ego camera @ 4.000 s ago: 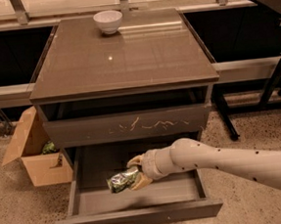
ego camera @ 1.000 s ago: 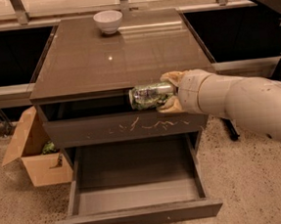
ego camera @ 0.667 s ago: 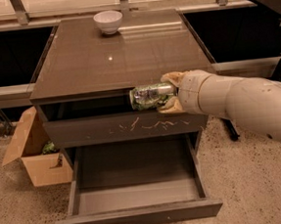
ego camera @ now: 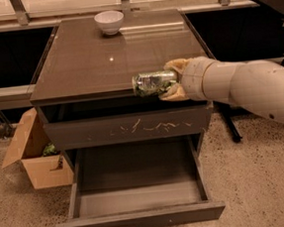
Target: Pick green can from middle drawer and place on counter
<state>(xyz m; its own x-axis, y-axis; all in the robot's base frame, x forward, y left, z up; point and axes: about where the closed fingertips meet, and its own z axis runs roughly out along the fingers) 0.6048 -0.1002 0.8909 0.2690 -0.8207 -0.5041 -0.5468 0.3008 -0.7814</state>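
End effector [ego camera: 168, 81] pinches green can [ego camera: 151, 83] sideways at counter [ego camera: 92, 60] edge — one can end hidden.

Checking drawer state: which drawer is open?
The middle drawer, plain-fronted, pulled out below; the scratched drawer above is shut. The gripper holds the green can at the counter front edge.

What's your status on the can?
Gripper at counter front edge, jaws shut on green can, held sideways. Middle drawer open below. White bowl at counter's back, well off the path.
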